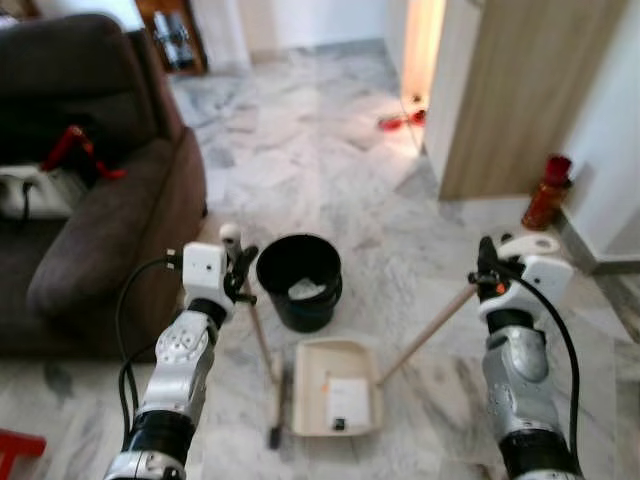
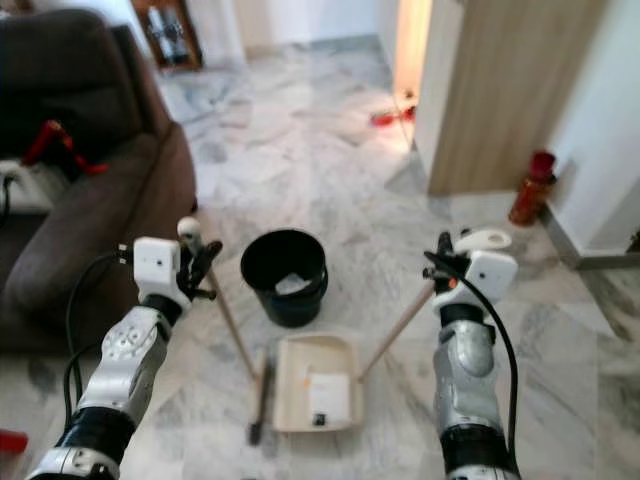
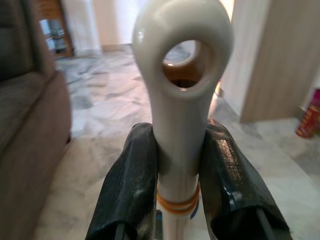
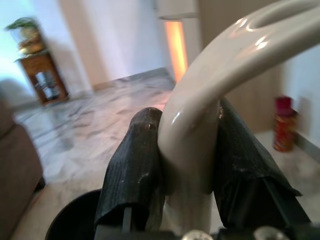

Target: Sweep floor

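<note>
Left gripper (image 1: 240,268): clamped on the broom (image 1: 262,345) handle's cream top; bristles rest on the marble floor (image 1: 300,150) beside the dustpan.
Right gripper (image 1: 487,270): closed around the dustpan (image 1: 335,390) handle's loop.
Risk: lifting the dustpan unevenly could spill its paper scraps (image 1: 347,398) short of the black bucket (image 1: 300,280).
Risk: the glossy handles may twist between the fingers.

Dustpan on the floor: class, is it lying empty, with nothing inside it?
No. The dustpan holds a pale piece of paper with a small dark bit at its near edge.
</note>
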